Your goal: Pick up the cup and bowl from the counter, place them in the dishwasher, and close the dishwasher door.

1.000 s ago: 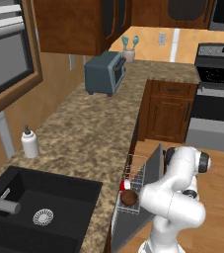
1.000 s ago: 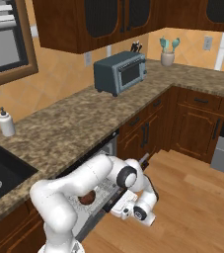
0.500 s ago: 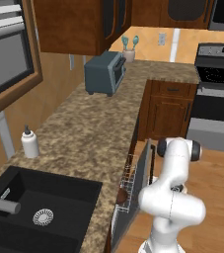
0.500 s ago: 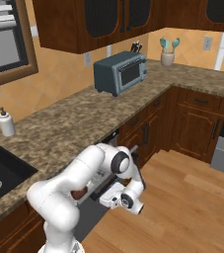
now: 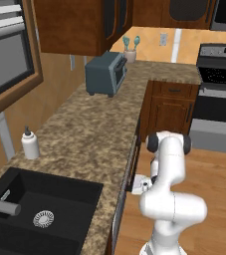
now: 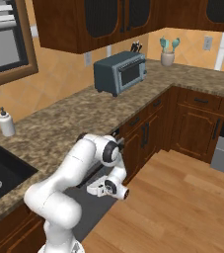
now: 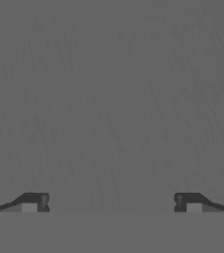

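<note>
- Dishwasher door (image 6: 91,210) mostly hidden behind arm; can't tell if fully shut.
- Tool (image 7: 111,202) fingertips at door, contact unclear.
- Sink (image 5: 30,209) beside door cut by frame edge.

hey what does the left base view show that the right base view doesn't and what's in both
Left base view alone: the grey faucet over the sink, and a full look into the basin with its round drain.

Right base view alone: the knife block behind the toaster oven, and the grey dishwasher door with the open tool close against it.

Both: the granite counter, the blue-grey toaster oven, the white soap bottle, the utensil holder, the black sink, and the stove at the far right.
</note>
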### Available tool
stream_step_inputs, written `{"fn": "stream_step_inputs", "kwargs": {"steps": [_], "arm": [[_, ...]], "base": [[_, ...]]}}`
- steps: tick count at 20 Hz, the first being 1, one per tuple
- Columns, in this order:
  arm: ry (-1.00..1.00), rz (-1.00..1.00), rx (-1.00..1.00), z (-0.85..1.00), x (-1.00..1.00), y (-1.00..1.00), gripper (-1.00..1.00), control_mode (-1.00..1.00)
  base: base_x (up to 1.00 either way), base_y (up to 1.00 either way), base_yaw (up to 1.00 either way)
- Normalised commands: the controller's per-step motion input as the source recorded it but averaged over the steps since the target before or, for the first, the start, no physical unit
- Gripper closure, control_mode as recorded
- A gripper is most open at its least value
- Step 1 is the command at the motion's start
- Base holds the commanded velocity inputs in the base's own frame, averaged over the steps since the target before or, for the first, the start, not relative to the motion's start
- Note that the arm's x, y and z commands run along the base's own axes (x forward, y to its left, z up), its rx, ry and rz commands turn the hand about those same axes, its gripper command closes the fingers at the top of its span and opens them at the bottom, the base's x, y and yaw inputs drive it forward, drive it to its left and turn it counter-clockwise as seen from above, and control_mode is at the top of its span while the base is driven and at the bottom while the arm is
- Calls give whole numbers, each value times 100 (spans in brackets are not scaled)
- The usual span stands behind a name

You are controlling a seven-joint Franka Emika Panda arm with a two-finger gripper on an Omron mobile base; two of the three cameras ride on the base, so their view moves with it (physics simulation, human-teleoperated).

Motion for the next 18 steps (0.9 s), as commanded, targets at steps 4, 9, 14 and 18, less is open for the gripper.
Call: {"fn": "stream_step_inputs", "kwargs": {"steps": [4, 9, 14, 18], "arm": [[23, 0, -10, 0, 61, 100, -100, -100], [24, 0, -8, -4, 57, 100, -100, -100], [21, 0, -5, -4, 45, 100, -100, -100], [11, 0, 0, 0, 17, 91, -100, -100]], "base": [[0, 0, 0], [0, 0, 0], [0, 0, 0], [0, 0, 0]]}}
